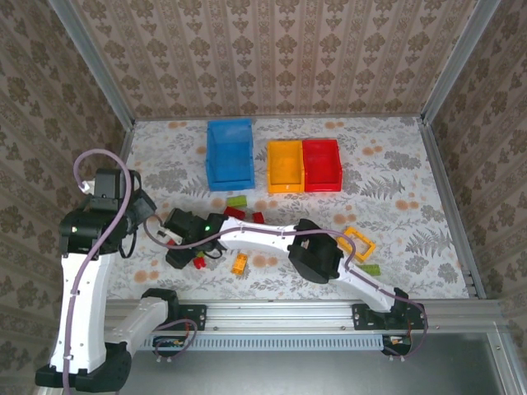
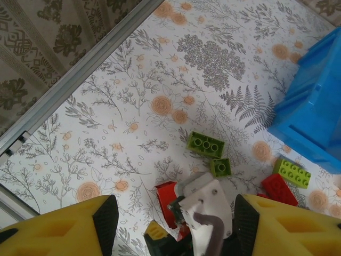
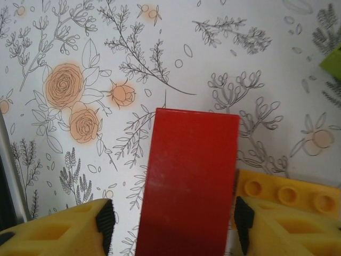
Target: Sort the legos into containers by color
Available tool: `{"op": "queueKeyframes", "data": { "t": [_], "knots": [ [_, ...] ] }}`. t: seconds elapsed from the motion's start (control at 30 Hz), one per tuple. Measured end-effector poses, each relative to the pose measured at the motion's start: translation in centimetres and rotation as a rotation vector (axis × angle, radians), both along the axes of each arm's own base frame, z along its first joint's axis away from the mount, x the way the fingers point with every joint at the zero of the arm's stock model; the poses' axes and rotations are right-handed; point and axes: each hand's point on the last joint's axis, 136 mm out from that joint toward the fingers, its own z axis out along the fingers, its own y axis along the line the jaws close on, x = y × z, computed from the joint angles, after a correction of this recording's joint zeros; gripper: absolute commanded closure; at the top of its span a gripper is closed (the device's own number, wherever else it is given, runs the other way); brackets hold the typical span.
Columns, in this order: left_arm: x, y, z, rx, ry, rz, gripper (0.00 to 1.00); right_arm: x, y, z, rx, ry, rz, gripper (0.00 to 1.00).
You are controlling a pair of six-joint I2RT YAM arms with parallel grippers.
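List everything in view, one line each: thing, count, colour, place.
blue bin: 1, blue, far side, leftmost
yellow-orange bin: 1, yellow-orange, far side, middle
red bin: 1, red, far side, rightmost, against the yellow-orange bin
green bricks: at least 4, lime, three loose left of centre, one front right
red bricks: at least 3, red, loose mid-table
yellow-orange brick: 1 for sure, yellow-orange, near edge, centre-left
yellow frame: 1, yellow, right of centre
table: 1, floral cover, under everything
left hand: 1, yellow pads, open, over the table's left part
right hand: 1, yellow pads, open, a red brick between its fingers
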Motion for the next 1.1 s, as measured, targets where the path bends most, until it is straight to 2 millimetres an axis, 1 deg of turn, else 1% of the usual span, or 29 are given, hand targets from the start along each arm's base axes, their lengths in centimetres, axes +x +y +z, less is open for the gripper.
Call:
{"op": "queueKeyframes", "data": {
  "t": [0.17, 0.33, 0.4, 0.47, 0.57, 0.67, 0.7, 0.77, 0.83, 0.9, 0.93, 0.97, 1.03, 1.1],
  "knots": [
    [-0.4, 0.0, 0.0, 0.002, 0.004, -0.014, 0.38, 0.0, 0.4, -0.4, -0.020, 0.010, -0.013, 0.65],
    [-0.6, -0.3, -0.2, -0.001, 0.010, -0.041, 0.39, 0.5, 0.0, -0.3, -0.037, -0.020, -0.029, 0.81],
    [-0.6, -0.6, -0.7, -0.008, 0.023, -0.056, 0.39, 0.8, -0.6, 0.2, -0.046, -0.036, -0.038, 0.82],
    [-0.4, -1.0, -1.3, -0.023, 0.036, -0.077, 0.40, 1.0, -1.4, 1.3, -0.046, -0.048, -0.050, 0.82],
    [0.7, -2.4, -2.0, -0.073, 0.028, -0.126, 0.42, 1.9, -3.6, 4.2, -0.041, -0.071, -0.081, 0.83],
    [2.8, -5.0, -1.4, -0.154, -0.035, -0.217, 0.42, 3.7, -7.6, 6.2, -0.058, -0.078, -0.141, 0.84],
    [3.5, -6.1, -1.2, -0.179, -0.053, -0.261, 0.42, 4.7, -9.3, 6.8, -0.064, -0.080, -0.171, 0.84],
    [4.9, -8.9, -0.9, -0.220, -0.084, -0.360, 0.42, 6.5, -12.6, 7.8, -0.072, -0.080, -0.232, 0.84],
    [6.6, -12.0, -0.6, -0.241, -0.116, -0.453, 0.43, 8.6, -16.4, 8.8, -0.073, -0.071, -0.310, 0.85],
    [8.2, -14.4, -0.6, -0.253, -0.136, -0.514, 0.43, 10.8, -20.3, 9.7, -0.066, -0.063, -0.402, 0.85],
    [8.7, -15.6, -1.1, -0.252, -0.127, -0.542, 0.43, 12.3, -22.4, 10.3, -0.054, -0.056, -0.467, 0.85],
    [8.9, -16.6, -1.9, -0.250, -0.103, -0.567, 0.43, 13.6, -24.0, 10.9, -0.034, -0.055, -0.522, 0.85],
    [9.0, -18.4, -4.3, -0.237, -0.027, -0.612, 0.43, 17.3, -27.7, 12.6, 0.022, -0.064, -0.658, 0.85],
    [9.4, -19.8, -6.3, -0.227, 0.030, -0.637, 0.43, 20.2, -30.9, 13.4, 0.061, -0.070, -0.767, 0.86]
  ]
}}
